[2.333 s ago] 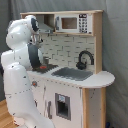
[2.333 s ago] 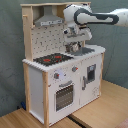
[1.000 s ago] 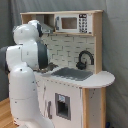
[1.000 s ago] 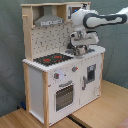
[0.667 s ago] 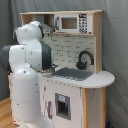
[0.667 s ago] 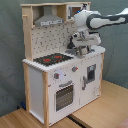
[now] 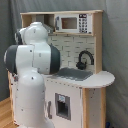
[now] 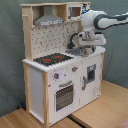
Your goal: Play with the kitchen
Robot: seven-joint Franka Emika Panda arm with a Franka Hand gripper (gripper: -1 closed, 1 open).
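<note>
My arm point(image 7: 32, 65) fills the first exterior view's left, white and bulky, blocking the kitchen's point(image 7: 80, 75) hob side. That view shows the black faucet point(image 7: 84, 59), the grey sink point(image 7: 75, 74), a microwave panel point(image 7: 72, 23) up top and a rounded counter end at the first exterior view's right; my tool is hidden there. The second exterior view shows the other side: hob point(image 8: 52, 59) with red rings, grey hood point(image 8: 48, 21), knobs point(image 8: 65, 74), oven door point(image 8: 64, 95). In the second exterior view my tool point(image 8: 86, 48) hangs over the sink area by the faucet at the kitchen's back right part; whether its fingers are spread or closed, or holding anything, I cannot tell. The kitchen stands on a wooden desk point(image 8: 105, 112), near the desk's back edge in the second exterior view, grey curtain point(image 8: 10, 60) behind. The first exterior view shows only a strip of wood at bottom left.
</note>
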